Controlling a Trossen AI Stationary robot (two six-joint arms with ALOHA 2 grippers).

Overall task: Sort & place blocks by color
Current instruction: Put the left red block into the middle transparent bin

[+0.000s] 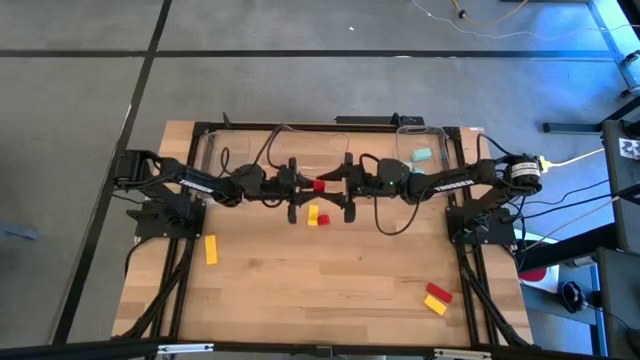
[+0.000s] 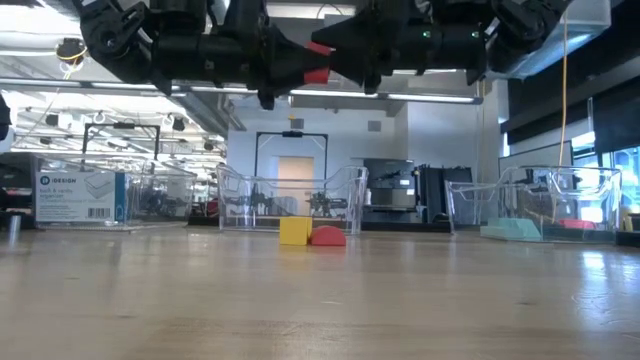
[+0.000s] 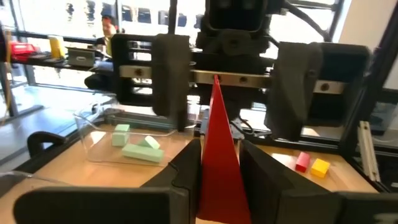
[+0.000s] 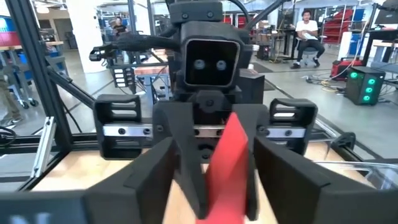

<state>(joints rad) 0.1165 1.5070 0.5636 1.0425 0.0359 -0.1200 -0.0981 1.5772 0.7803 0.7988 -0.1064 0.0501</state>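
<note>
Red block [image 1: 319,185] hanging in mid-air above the tabletop [image 1: 320,285], pinched from both sides at once: right hand closing on it from one side, left hand gripping the opposite end, the two hands meeting nose to nose near the middle of the far half. Showing in the low view as a red piece [image 2: 317,62] caught between dark fingers high over the wood. Lying just below that, a yellow block [image 1: 312,213] and another red block [image 1: 323,220] touching each other. Resting well apart toward the left edge, a second yellow block [image 1: 210,249]. Sitting near the right front corner, a red block [image 1: 438,292] beside a yellow one [image 1: 434,306]. Lying inside the clear bin [image 1: 403,131] at the far right, teal blocks [image 1: 421,156].
</note>
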